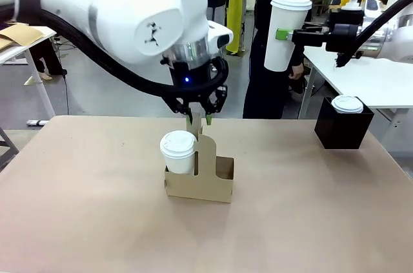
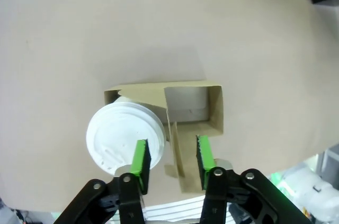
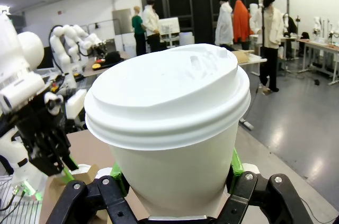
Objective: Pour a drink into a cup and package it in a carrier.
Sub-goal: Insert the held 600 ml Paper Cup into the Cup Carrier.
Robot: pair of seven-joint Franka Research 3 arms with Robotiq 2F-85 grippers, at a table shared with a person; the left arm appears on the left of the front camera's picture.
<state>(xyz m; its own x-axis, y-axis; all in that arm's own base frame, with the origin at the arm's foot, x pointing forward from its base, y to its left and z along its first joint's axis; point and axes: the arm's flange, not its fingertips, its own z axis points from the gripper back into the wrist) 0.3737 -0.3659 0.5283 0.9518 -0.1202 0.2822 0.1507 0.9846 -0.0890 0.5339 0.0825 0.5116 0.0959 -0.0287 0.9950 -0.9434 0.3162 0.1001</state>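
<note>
My left gripper (image 1: 199, 120) points straight down over the carrier (image 1: 213, 189), with its 2 green pads (image 2: 141, 161) spread apart. The carrier's upright handle tab (image 2: 177, 155) stands in the gap between them, and I see no pad pressing on it. In my left wrist view, 1 pad overlaps the rim of the white cup (image 1: 178, 150); I cannot tell whether it touches.

That white cup sits upright in the carrier's left hole, its lid on. The hole (image 2: 186, 106) on the other side of the tab holds nothing. The carrier itself, low brown cardboard, stands near the middle of the table (image 1: 97, 208), well away from every edge.

My right gripper (image 3: 177, 173) is pinching a tall cup (image 1: 284, 18), with 1 green pad on each side of its wall below the lid. It holds the cup upright and high in the air, above the table, toward the right side. The lids hide what either cup contains, so I cannot tell where the drink is.

Near the table's far right corner stands a black box (image 1: 342, 132) with 1 more white lid (image 1: 347, 103) showing at its top. A person (image 1: 268, 66) in dark clothes stands beyond the far edge, just behind the tall cup.
</note>
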